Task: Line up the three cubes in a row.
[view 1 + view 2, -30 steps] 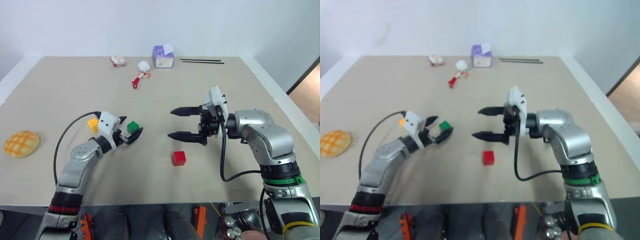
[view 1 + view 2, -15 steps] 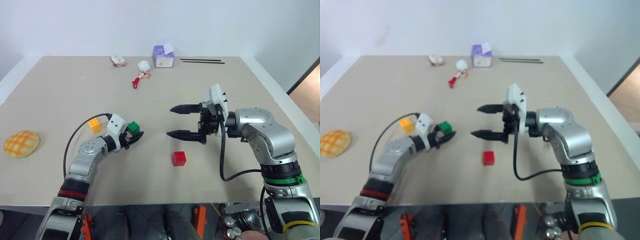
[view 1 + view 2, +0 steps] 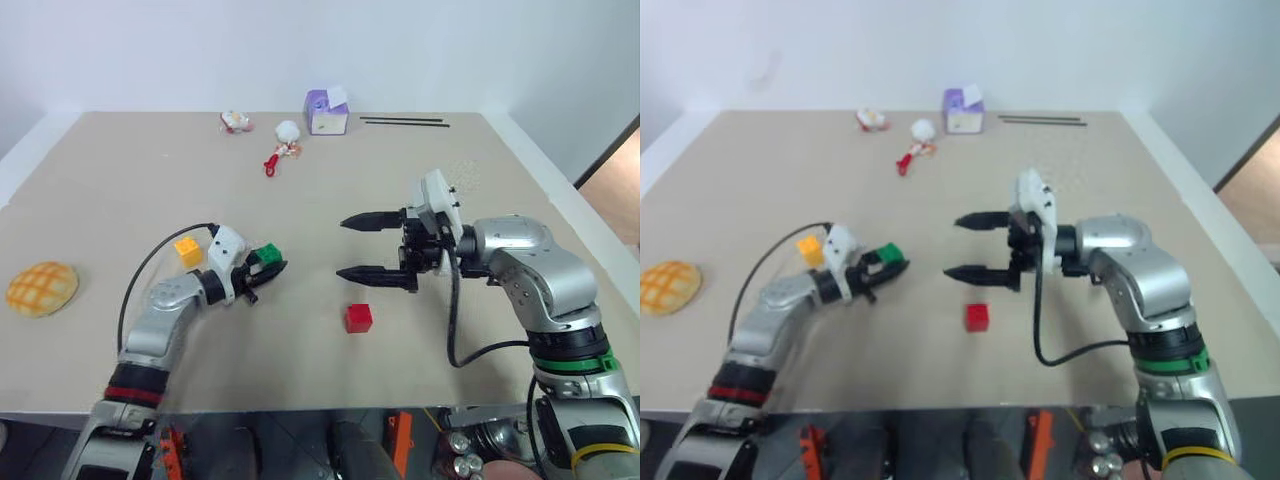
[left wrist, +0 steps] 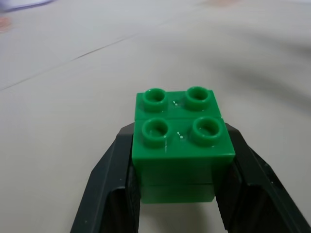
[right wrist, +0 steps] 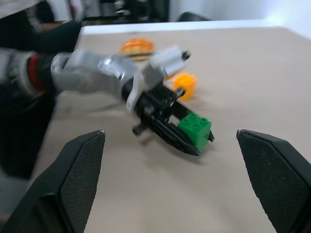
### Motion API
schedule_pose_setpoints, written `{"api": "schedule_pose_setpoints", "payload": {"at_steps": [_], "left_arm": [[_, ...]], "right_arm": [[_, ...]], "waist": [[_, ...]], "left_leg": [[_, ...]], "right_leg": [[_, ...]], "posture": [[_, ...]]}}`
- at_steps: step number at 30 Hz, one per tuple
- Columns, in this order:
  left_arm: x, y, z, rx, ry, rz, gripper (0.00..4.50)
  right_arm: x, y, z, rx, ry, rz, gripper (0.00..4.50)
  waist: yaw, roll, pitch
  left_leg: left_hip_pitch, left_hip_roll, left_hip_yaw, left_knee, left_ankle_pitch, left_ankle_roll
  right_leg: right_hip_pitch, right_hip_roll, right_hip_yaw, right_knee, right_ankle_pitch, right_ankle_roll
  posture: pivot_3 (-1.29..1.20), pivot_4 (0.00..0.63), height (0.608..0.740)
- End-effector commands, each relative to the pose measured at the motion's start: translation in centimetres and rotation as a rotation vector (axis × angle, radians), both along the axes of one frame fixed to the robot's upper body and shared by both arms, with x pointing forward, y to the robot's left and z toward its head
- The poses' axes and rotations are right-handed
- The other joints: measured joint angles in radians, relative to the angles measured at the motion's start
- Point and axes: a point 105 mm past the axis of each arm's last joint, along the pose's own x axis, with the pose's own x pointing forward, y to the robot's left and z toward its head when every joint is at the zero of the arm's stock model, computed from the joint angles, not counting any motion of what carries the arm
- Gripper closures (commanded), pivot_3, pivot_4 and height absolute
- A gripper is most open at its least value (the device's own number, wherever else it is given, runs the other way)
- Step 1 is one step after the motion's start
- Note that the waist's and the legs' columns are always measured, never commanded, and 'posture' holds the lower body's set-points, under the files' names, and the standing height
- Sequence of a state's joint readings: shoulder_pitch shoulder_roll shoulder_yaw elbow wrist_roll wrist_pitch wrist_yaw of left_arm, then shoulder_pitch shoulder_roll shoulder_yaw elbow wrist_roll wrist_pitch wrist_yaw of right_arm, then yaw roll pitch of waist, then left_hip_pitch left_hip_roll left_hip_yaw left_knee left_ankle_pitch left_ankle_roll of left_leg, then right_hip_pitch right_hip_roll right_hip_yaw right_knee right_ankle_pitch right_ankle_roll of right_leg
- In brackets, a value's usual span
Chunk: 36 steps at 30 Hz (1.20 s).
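My left gripper (image 4: 177,194) clamps the glossy green cube (image 4: 180,145), studs up, centre frame; my right gripper (image 3: 372,247) stands wide open.

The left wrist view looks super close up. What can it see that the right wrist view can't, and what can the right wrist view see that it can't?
The left wrist view looks down on the four round studs on top of the green cube, with one black finger pressed against each side. The right wrist view takes in more: the yellow-orange cube and the checkered bun behind it, the whole left gripper, and the right gripper's own two fingers spread wide with nothing between them. Both views share the green cube held in the left gripper, and the tan table.
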State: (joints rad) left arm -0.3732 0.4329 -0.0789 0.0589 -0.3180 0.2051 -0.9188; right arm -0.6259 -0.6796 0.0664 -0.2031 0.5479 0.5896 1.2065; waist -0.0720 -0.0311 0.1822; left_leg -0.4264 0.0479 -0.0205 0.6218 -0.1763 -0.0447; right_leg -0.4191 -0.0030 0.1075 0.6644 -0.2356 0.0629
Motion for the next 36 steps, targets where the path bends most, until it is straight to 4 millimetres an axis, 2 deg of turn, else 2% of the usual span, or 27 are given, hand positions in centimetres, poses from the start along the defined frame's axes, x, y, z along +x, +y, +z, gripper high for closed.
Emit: {"api": "schedule_pose_setpoints", "payload": {"at_steps": [1, 4, 7, 17, 29, 36], "left_arm": [[-3.6, -1.0, 0.4, 0.064, -0.015, -0.220, 3.14], [-5.6, -0.5, -0.8, 0.139, 0.016, -0.327, 3.14], [-6.2, -0.4, -2.0, 0.191, 0.019, -0.376, 3.14], [-5.6, -2.8, -2.8, 0.169, 0.001, -0.410, 3.14], [-4.1, -3.3, -2.6, 0.161, -0.003, -0.393, 3.14], [-4.0, -3.8, -2.7, 0.164, 0.002, -0.427, 3.14]], "right_arm": [[-1.8, -0.2, 0.0, -0.044, -0.030, 0.074, 0.00], [-2.4, -0.7, -1.2, -0.090, -0.011, 0.088, 0.00], [-2.6, -1.1, -2.2, -0.119, 0.012, 0.092, 0.00], [-2.5, -1.4, -2.4, -0.130, 0.016, 0.070, 0.00], [-2.4, -1.9, -2.6, -0.148, 0.024, 0.067, 0.00], [-2.4, -1.9, -2.6, -0.141, 0.019, 0.051, 0.00]], "waist": [[0.000, 0.000, 0.000], [0.000, 0.000, 0.000], [0.000, 0.000, 0.000], [0.000, 0.000, 0.000], [0.001, 0.000, 0.000], [0.001, 0.000, 0.000]], "left_leg": [[0.000, 0.000, 0.000, -0.001, 0.000, 0.000], [0.000, 0.000, 0.000, -0.001, 0.000, 0.000], [0.001, 0.001, 0.000, 0.000, 0.000, 0.000], [0.000, 0.000, 0.001, 0.004, 0.000, 0.000], [0.000, 0.000, 0.001, 0.004, 0.000, 0.000], [0.000, 0.000, 0.000, 0.004, 0.000, 0.000]], "right_leg": [[0.000, 0.000, 0.000, 0.000, 0.000, 0.000], [-0.001, 0.000, -0.001, 0.000, -0.001, -0.001], [-0.001, 0.000, -0.001, 0.000, -0.002, -0.006], [0.000, 0.000, 0.000, 0.000, -0.001, -0.004], [0.000, 0.000, 0.000, 0.000, -0.001, -0.004], [0.000, 0.000, 0.000, 0.000, 0.001, -0.001]], "posture": [[0.00, 0.150, 0.740], [0.00, 0.150, 0.740], [0.00, 0.150, 0.740], [0.00, 0.150, 0.740], [0.00, 0.150, 0.740], [0.00, 0.150, 0.740]]}}
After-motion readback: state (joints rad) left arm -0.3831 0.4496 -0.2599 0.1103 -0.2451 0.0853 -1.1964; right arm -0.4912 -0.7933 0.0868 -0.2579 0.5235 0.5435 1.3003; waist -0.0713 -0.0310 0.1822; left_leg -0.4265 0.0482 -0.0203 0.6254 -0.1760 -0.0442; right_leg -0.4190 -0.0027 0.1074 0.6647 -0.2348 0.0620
